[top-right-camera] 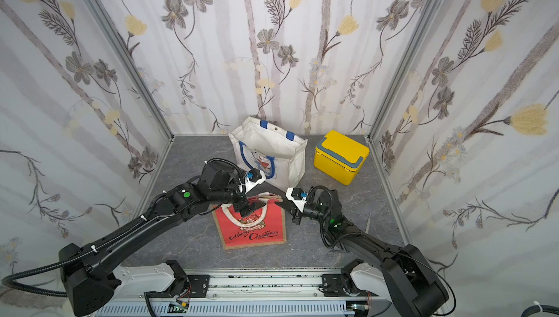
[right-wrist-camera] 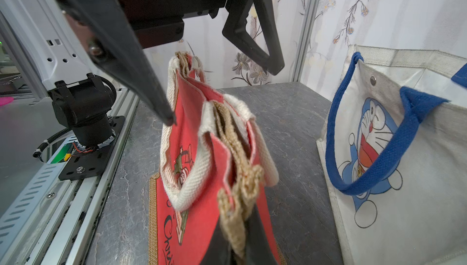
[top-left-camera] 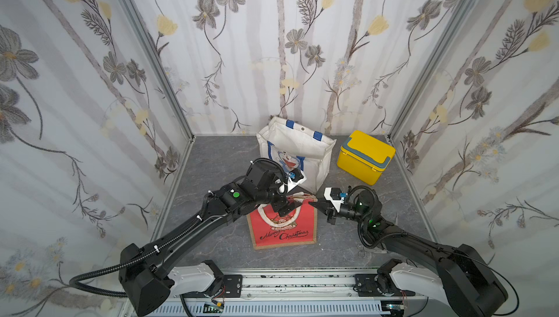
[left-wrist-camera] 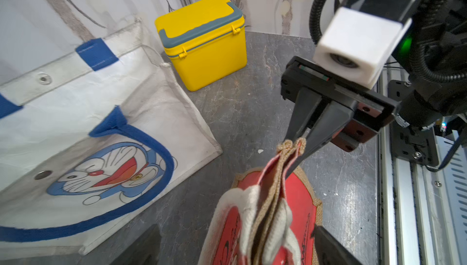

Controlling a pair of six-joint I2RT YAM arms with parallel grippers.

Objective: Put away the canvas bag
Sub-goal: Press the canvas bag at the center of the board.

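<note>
Red canvas bag is near the front middle of the grey table, just before the white bag with the blue cartoon cat. Its lower part lies on the table and its top edge is raised and pressed flat.

My right gripper is closed on the jute corner of this top edge, and I think this is the weak point. The pinch takes only a small piece of cloth at one end. If I lift or pull quickly, the corner may slide out, or the far end may hang down and the bag may open again.

My left gripper is wide open and holds nothing. Its jaws stand on both sides of the top edge, near the cream handles. If I close or move it without care, one finger may catch a handle loop and drag the bag sideways.

Both my arms reach inward and low from the front rail, and the wrists face each other over the bag. The yellow box is well apart.
</note>
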